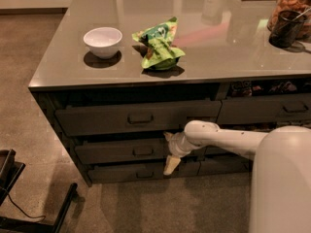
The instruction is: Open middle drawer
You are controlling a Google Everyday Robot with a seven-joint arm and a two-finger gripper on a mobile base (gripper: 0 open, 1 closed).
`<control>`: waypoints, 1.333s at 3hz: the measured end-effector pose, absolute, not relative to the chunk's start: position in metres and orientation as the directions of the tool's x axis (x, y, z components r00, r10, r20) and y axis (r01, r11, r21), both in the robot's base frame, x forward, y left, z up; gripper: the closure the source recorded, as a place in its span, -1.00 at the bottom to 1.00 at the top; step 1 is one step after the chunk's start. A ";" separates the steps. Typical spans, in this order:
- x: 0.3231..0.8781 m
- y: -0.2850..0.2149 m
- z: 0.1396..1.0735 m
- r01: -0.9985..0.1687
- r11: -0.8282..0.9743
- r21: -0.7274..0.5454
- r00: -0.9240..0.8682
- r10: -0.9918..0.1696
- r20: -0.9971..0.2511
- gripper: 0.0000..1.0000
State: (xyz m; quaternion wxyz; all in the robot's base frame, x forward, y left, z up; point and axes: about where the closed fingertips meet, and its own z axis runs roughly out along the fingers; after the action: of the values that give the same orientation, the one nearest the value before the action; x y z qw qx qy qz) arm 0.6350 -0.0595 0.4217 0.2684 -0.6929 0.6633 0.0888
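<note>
Not much seems done yet — the middle drawer [112, 152], low in the centre of the frame, sits about level with the top drawer [97, 120] above it, and nothing of its inside shows. The gripper [169, 152] hangs at the middle drawer's right end, just right of the small pull handle [143, 151] and not on it; it is open. Reaching the handle and the whole pull look left to do. Up on the counter [218, 47], the white bowl [102, 39] at upper left looks empty — the glass jar [293, 1] at upper right holds something brown.
</note>
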 end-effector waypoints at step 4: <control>0.648 -0.044 0.399 -0.975 -0.013 -0.221 0.121 -0.869 -0.480 -0.64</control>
State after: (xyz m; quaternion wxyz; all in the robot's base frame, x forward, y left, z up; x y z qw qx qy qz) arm 0.6477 -0.0443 0.3991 0.2542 -0.7040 0.6548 0.1046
